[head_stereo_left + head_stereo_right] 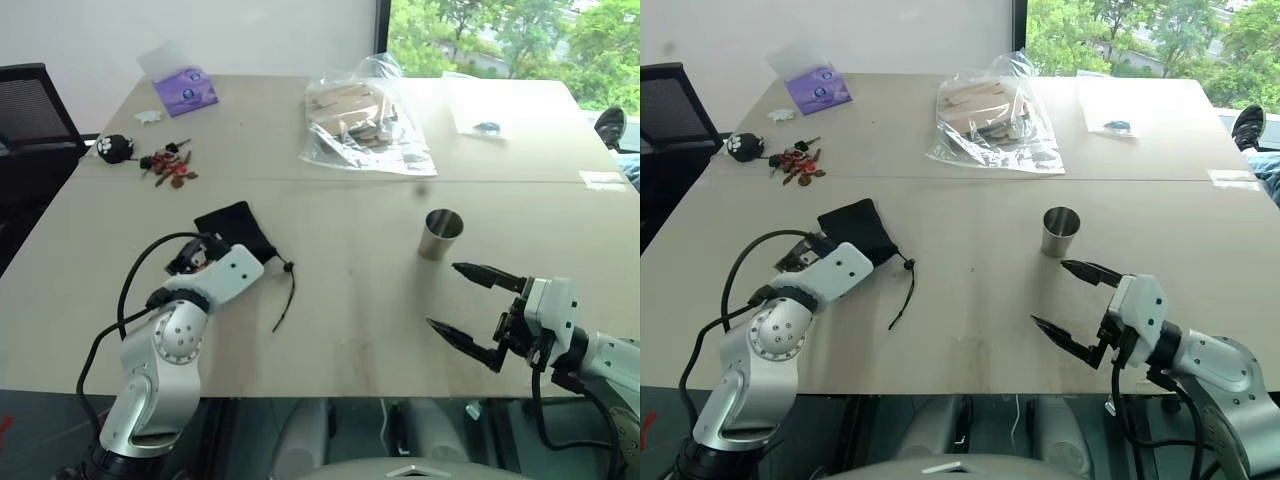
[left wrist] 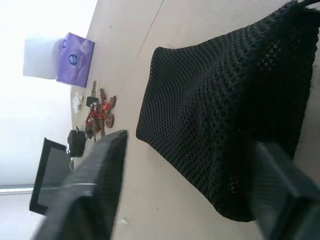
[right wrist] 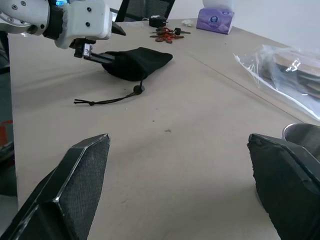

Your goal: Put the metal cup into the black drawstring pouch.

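The metal cup (image 1: pixel 440 233) stands upright on the tan table (image 1: pixel 350 330), right of centre. My right gripper (image 1: pixel 443 294) hovers open just in front of it, and the cup's rim (image 3: pixel 302 132) shows beside one finger. The black drawstring pouch (image 1: pixel 238 228) lies flat at left of centre, with its cord (image 1: pixel 285 295) trailing toward the table's near edge. My left gripper (image 2: pixel 190 140) is at the pouch's near end with its fingers apart. One finger (image 2: pixel 285 185) lies on the mesh cloth (image 2: pixel 210 115); the other (image 2: pixel 100 170) stands clear of it.
A clear plastic bag of wooden pieces (image 1: pixel 365 120) lies at the back centre. A purple tissue pack (image 1: pixel 185 90), a black plush toy (image 1: pixel 115 147) and keys with red trinkets (image 1: pixel 170 168) are at the back left. A black chair (image 1: pixel 30 110) stands off the left edge.
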You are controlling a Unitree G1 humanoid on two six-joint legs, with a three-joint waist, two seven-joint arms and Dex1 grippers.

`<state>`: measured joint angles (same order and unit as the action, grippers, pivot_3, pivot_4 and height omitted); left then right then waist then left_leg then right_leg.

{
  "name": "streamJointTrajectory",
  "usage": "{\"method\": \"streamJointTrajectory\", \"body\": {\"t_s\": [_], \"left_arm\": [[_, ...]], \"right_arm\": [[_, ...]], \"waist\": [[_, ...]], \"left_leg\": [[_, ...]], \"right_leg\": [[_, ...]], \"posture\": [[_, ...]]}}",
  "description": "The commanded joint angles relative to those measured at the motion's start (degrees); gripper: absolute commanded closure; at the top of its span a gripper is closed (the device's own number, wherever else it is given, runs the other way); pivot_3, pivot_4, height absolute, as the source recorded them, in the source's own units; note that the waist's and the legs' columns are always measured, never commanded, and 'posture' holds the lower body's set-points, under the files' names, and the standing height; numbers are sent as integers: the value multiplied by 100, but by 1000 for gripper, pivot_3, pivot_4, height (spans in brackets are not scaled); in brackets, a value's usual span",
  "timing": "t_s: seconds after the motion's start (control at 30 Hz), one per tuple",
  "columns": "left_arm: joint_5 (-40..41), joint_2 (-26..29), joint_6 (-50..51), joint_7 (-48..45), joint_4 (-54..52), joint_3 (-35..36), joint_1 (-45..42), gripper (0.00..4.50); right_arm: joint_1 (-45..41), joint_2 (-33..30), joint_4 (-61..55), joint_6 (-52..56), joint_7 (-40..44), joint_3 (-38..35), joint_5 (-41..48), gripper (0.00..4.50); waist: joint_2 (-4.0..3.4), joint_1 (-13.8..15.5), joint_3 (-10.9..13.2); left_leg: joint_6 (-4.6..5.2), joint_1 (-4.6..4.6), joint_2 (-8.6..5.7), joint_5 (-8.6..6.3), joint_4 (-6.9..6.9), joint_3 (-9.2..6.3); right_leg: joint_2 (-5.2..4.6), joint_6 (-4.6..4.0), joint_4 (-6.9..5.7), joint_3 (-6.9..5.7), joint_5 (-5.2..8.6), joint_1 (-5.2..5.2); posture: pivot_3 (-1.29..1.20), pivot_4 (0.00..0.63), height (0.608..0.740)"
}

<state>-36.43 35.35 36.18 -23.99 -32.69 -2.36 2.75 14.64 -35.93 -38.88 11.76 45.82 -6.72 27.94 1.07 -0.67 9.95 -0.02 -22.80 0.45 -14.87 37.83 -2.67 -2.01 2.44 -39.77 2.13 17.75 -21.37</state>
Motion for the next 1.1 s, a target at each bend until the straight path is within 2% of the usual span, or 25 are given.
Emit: {"method": "streamJointTrajectory", "body": {"t_s": [0.03,0.13,0.23,0.33,0.37,0.47,0.57,0.63,0.73,0.87,1.1], "left_arm": [[99,-85,306,-247,-5,74,-245,3274],[582,-296,1017,-793,-98,177,-595,4475],[1027,-463,1810,-1206,-209,246,-1040,4475],[1709,-723,3106,-1652,-248,348,-1782,4475],[1883,-797,3463,-1710,-212,373,-1999,4475],[2423,-972,4345,-1824,-7,368,-2632,4475],[3111,-1403,5191,-1962,303,605,-3299,4475],[3623,-2129,5564,-2060,762,1259,-3793,4475],[4097,-2559,5632,-1890,1259,1665,-4109,4475],[4602,-2578,5632,-1651,1595,1642,-4268,4475],[5193,-2706,5632,-1085,1776,1655,-4283,4475]], "right_arm": [[-83,63,-92,15,-221,-81,-34,0],[-341,121,-162,525,-736,-169,58,0],[-813,-43,-351,1712,-1397,-373,507,0],[-1546,-875,-904,3275,-1965,-654,647,0],[-1770,-1026,-912,3525,-1948,-793,982,0],[-2612,-1213,-347,4243,-1771,-1346,2805,0],[-3383,-1477,215,4855,-2088,-1400,3240,0],[-3901,-1739,683,5276,-2052,-1052,3217,0],[-4661,-1911,1409,5668,-2071,-315,2747,0],[-5531,-1729,2286,5777,-1978,495,2119,0],[-6043,-1524,3019,5621,-1518,1574,1107,0]], "waist": [[0,0,0],[0,-1,0],[0,-8,0],[-7,-2,6],[-1,-2,3],[5,-5,13],[10,-6,16],[9,6,18],[10,-24,16],[6,-86,19],[5,0,19]], "left_leg": [[0,0,0,0,0,1],[0,0,-2,0,0,1],[0,0,-4,0,3,2],[0,-9,-6,1,8,-1],[0,-17,-7,1,16,-7],[0,-18,-6,1,19,-20],[0,-27,-7,1,23,-22],[1,-33,-10,0,31,-22],[1,-69,-12,1,53,-45],[-3,-90,-9,3,49,-39],[-25,-101,-15,15,46,-46]], "right_leg": [[1,0,0,0,0,0],[7,0,-1,-1,0,0],[9,0,-5,-8,0,0],[9,1,-10,-23,0,-5],[10,1,-11,-32,-1,-7],[13,1,-6,-49,0,1],[12,1,-2,-52,0,-1],[8,2,-1,-55,-1,-2],[7,2,0,-77,-1,-19],[4,1,-8,-68,-2,-49],[-4,2,4,-71,-2,-51]], "posture": [[0,150,740],[0,150,740],[0,150,740],[0,150,740],[0,150,740],[0,150,740],[0,150,740],[0,150,740],[0,150,740],[0,150,740],[0,150,740]]}}
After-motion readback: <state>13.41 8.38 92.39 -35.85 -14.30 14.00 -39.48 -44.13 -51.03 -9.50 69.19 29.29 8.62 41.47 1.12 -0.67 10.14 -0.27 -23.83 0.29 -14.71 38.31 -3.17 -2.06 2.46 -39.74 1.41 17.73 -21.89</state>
